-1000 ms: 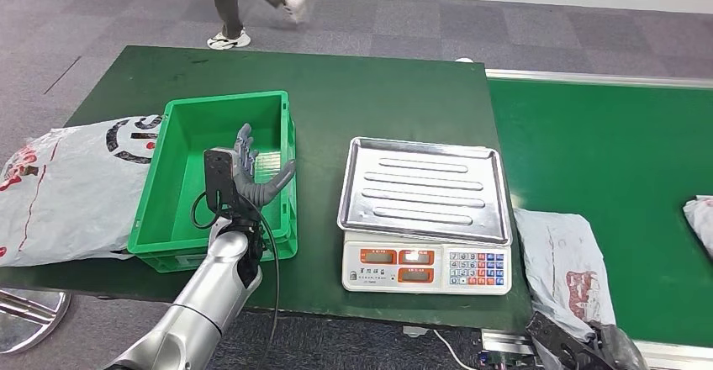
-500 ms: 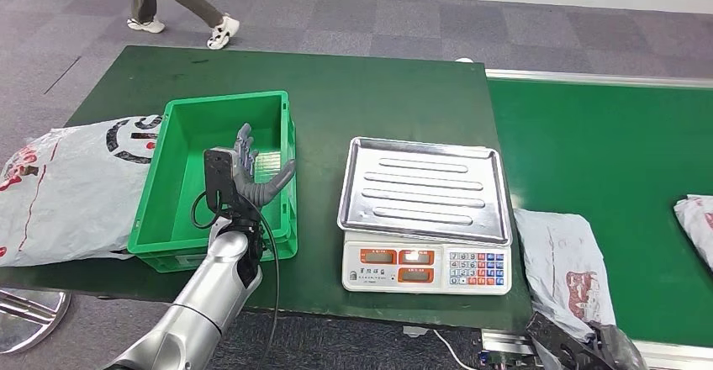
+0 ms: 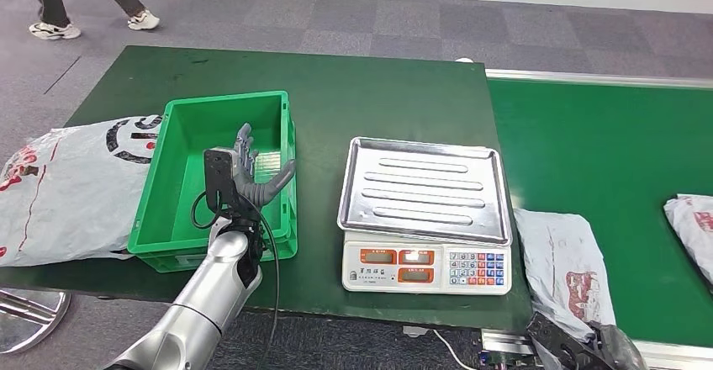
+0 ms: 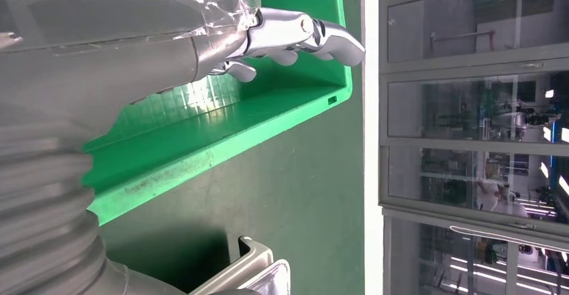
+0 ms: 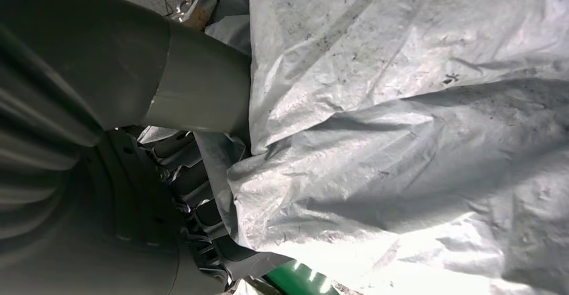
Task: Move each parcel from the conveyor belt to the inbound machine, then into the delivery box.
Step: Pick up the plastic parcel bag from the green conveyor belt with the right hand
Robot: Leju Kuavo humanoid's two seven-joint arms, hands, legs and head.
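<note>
The left hand (image 3: 252,172) hovers over the green delivery box (image 3: 181,193) in the left-centre of the head view, fingers spread apart and grasping nothing. In the left wrist view the same hand (image 4: 295,33) extends above the box's near wall (image 4: 221,127), clear of the box floor.

The right hand (image 3: 580,349) sits at the lower right edge of the head view, at the near end of a grey parcel (image 3: 563,269). In the right wrist view the thumb lies on top of the parcel film (image 5: 416,141) and the darker fingers (image 5: 201,221) lie beneath its edge, so the hand is grasping the parcel. This parcel lies on the conveyor belt (image 3: 605,151), just beside the right side of the scale (image 3: 425,210), which stands centre frame with a bare steel tray.

A second parcel (image 3: 694,227) rests on the belt at the right edge of the head view, well apart from the first. A large grey bag (image 3: 67,189) lies on the table (image 3: 336,84) at the left edge, touching the box's left wall. A person's legs (image 3: 84,0) appear in the upper left corner.
</note>
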